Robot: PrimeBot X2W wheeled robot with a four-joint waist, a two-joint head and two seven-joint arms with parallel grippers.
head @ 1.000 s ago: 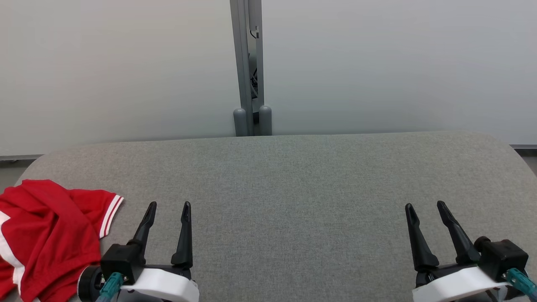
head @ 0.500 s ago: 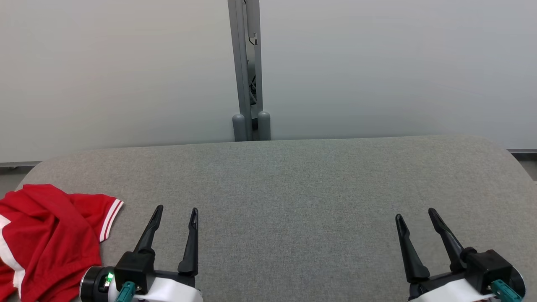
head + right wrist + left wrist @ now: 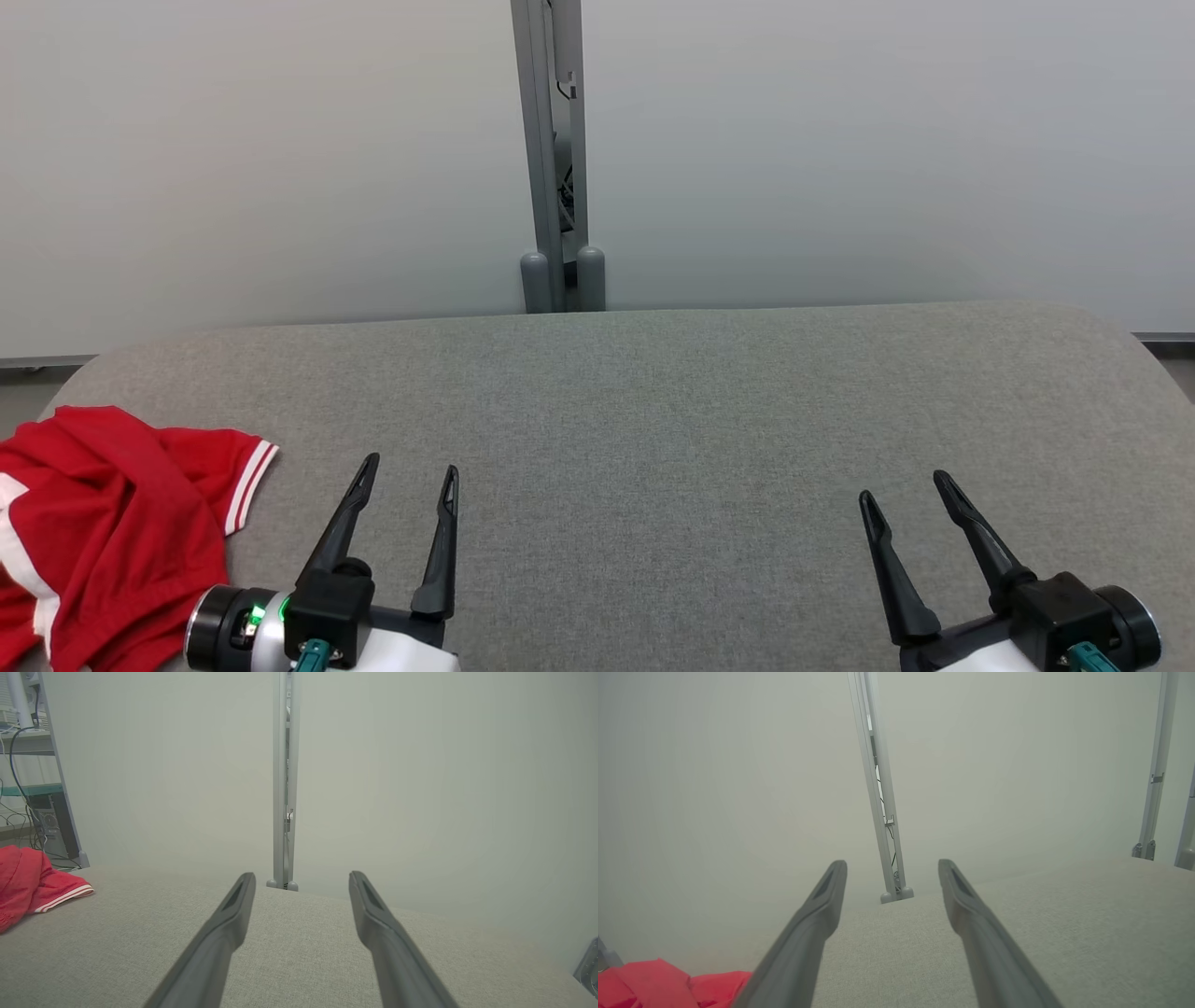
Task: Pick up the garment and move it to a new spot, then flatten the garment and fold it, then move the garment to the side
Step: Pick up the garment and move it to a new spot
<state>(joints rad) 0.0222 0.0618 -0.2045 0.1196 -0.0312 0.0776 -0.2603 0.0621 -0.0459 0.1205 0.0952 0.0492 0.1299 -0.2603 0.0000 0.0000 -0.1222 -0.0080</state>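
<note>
Zero steps done, as far as I can judge: the red garment (image 3: 112,532) lies crumpled at the left edge of the grey table (image 3: 653,411), untouched, with its white-striped sleeve cuff (image 3: 250,471) pointing toward the centre. Left gripper (image 3: 412,464) sits low over the table just beside the garment, jaws wide apart, nothing in them. Right gripper (image 3: 903,485) is well apart on the other side, jaws spread too, empty. Both aim at the back wall (image 3: 840,140), not at the cloth. Left wrist view catches the red fabric in its lower left corner, off to the side of where that arm aims. All left to do: grab, relocate, flatten, fold, move aside. Left arm looks like the obvious pick arm, but needs to swing left first.
</note>
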